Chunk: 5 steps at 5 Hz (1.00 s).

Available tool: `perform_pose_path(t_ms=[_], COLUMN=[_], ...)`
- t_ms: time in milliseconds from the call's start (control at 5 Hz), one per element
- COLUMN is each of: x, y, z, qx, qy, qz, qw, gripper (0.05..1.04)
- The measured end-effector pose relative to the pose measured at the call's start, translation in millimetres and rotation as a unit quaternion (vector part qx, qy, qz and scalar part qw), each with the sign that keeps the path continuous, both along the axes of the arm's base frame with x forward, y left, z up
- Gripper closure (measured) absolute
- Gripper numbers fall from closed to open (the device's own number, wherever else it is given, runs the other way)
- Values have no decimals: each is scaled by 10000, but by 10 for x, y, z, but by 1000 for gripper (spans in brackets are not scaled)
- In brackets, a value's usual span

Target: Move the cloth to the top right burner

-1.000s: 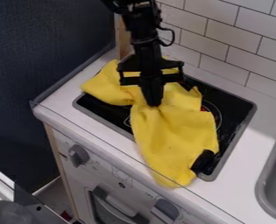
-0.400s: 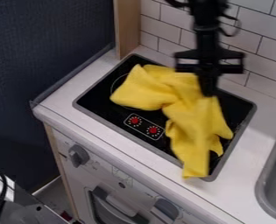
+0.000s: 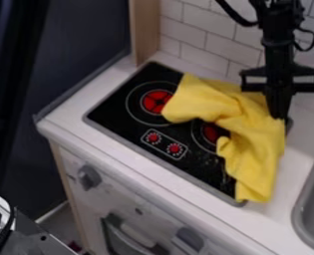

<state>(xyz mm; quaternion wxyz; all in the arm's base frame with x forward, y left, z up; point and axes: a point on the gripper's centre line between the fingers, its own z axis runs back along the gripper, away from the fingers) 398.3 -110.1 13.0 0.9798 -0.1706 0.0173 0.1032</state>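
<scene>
Cloth (image 3: 255, 147) partly hides right burner (image 3: 210, 134) — arm (image 3: 277, 32) cut off above.

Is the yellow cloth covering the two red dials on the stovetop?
No, the two red dials lie uncovered, with the yellow cloth to their right.

So the black arm (image 3: 277, 40) comes in from the top edge of the camera view, over toward the right, and drops pretty much straight down, with a cable (image 3: 313, 39) looping out beside it. The gripper (image 3: 277, 116) hangs tips-down at the bottom, its wide bracket (image 3: 252, 87) sticking out both sides and its fingers pinched together.
</scene>
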Motion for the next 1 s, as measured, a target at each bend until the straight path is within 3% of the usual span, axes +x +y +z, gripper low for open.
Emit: perform_pose_path(t_ms=[200,400,600,800,1000], x=[18,-118,-143,-146,-61], y=[-56,-158,-80,38,107], z=[-119,-330,-123,41,303], qx=[-183,-731,-464,-33,279], qy=[-39,-463,-477,-406,-663], qz=[-61,-406,-534,-657,-1127], qw=[9998,9954,9964,9970,9910], gripper=[1034,1018,886,651,356])
